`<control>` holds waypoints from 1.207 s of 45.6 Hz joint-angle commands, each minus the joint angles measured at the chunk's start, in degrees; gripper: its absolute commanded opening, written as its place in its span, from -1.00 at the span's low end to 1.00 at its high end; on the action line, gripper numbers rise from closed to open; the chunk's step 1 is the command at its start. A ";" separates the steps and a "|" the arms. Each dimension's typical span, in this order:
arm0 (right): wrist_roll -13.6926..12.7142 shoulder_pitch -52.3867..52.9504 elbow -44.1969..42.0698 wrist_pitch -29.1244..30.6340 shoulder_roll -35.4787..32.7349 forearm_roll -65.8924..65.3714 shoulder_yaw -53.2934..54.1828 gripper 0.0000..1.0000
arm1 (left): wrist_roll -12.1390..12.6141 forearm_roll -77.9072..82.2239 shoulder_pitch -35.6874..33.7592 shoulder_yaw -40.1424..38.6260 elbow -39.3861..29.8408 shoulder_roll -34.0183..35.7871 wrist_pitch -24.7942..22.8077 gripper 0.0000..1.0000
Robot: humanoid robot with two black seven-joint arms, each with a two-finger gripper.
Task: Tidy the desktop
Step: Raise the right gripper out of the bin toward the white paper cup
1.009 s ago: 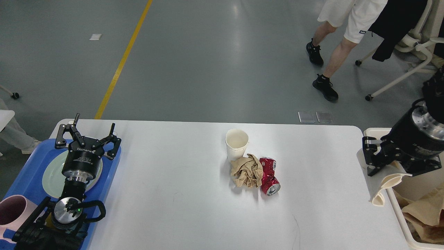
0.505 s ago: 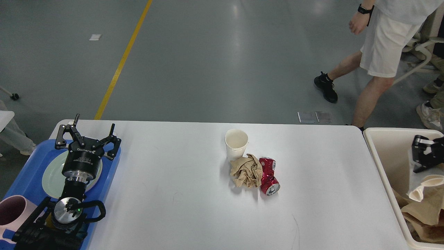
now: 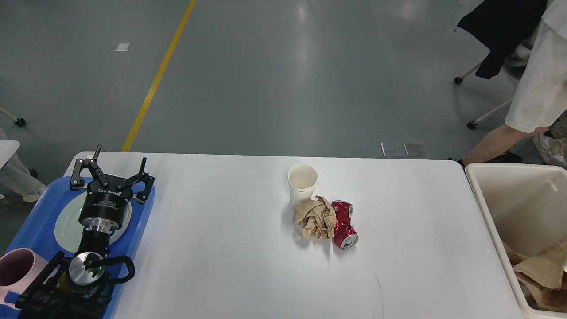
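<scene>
On the white desktop [image 3: 230,248], near its middle, a white paper cup [image 3: 302,183] stands upright. A crumpled brown paper wad [image 3: 316,218] lies just in front of it, touching a crushed red can [image 3: 343,224] on its right. My left gripper [image 3: 116,168] hovers open over the blue tray [image 3: 35,230] at the left edge, fingers spread, nothing between them. My right gripper is out of view.
On the blue tray lie a pale green plate [image 3: 66,226] and a pink mug [image 3: 15,272]. A cream bin [image 3: 491,199] with brown paper scraps [image 3: 538,268] stands off the right table edge. A person [image 3: 531,110] walks behind it.
My right gripper, holding something white over the bin a second ago, has pulled out of view to the right; it is gone from sight. The person has moved right. The left arm has stayed still.
</scene>
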 commanded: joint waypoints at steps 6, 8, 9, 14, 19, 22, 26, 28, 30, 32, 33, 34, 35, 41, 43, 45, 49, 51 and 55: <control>-2.69 -26.34 -22.38 -12.08 8.40 0.16 14.37 -1.00 | 0.00 -0.03 0.00 0.01 0.00 0.07 -0.09 0.93; -3.39 -29.69 -25.37 -15.34 10.42 -0.10 15.95 -1.00 | 0.00 0.05 0.00 0.01 0.00 -0.02 -0.09 0.93; -3.92 -31.09 -26.42 -16.83 11.21 -0.11 16.66 -1.00 | 0.00 0.05 0.00 0.01 0.00 -0.02 -0.09 0.93; -6.38 -35.15 -28.28 -21.68 13.68 -0.19 18.24 -1.00 | 0.00 0.05 0.00 0.01 0.00 -0.02 -0.09 0.93; -6.38 -35.85 -28.11 -22.56 15.52 -0.37 18.69 -1.00 | 0.00 -0.03 0.00 0.01 0.00 -0.02 0.00 0.93; -6.47 -36.29 -28.02 -22.91 16.58 -0.37 18.77 -1.00 | 0.00 -0.03 -0.09 0.01 0.00 -0.02 0.00 0.93; -6.73 -37.00 -28.02 -23.44 17.72 -0.28 18.77 -1.00 | 0.00 0.05 -0.09 0.01 0.00 -0.02 -0.09 0.93; -6.73 -37.00 -28.02 -23.44 17.90 -0.28 18.95 -1.00 | 0.00 -0.03 -0.09 0.01 0.00 -0.02 0.00 0.93; -6.82 -37.00 -28.02 -23.61 17.90 -0.28 19.30 -1.00 | 0.00 0.05 -0.09 0.01 0.00 -0.02 0.00 0.93; -6.82 -37.00 -28.02 -23.61 17.90 -0.28 19.56 -1.00 | 0.00 0.05 -0.09 0.01 0.00 -0.02 0.00 0.93; -6.82 -37.00 -28.10 -23.61 17.90 -0.28 19.65 -1.00 | 0.00 0.05 -0.09 0.01 0.00 0.07 0.00 0.93; -6.82 -37.00 -28.10 -23.61 17.81 -0.28 19.74 -1.00 | 0.00 0.05 -0.09 0.01 0.00 0.07 0.00 0.93; -6.91 -37.00 -28.11 -23.61 17.72 -0.28 19.83 -1.00 | 0.00 -0.03 -0.09 0.01 0.00 0.07 0.00 0.93; -6.91 -37.00 -28.19 -23.61 17.46 -0.28 19.83 -1.00 | 0.00 0.05 -0.09 0.01 0.00 -0.02 0.00 0.93; -6.82 -36.91 -28.28 -23.70 17.46 -0.20 19.92 -1.00 | 0.00 0.05 -0.09 0.01 0.00 -0.02 0.00 0.93; -6.82 -36.91 -28.37 -23.96 17.55 -0.19 19.83 -0.86 | 0.00 0.05 -0.09 0.01 0.00 -0.02 0.00 0.93; -6.74 -36.82 -28.46 -26.33 17.63 -0.19 19.74 0.37 | 0.00 0.05 -0.09 0.01 0.00 -0.02 0.00 0.93; -6.65 -36.82 -28.46 -28.26 17.72 -0.19 19.65 0.90 | 0.00 0.05 -0.09 0.01 0.00 -0.02 0.00 0.93; -6.47 -36.73 -28.37 -29.50 17.64 -0.28 19.74 1.00 | 0.00 -0.03 -0.09 0.01 0.00 0.07 0.00 0.93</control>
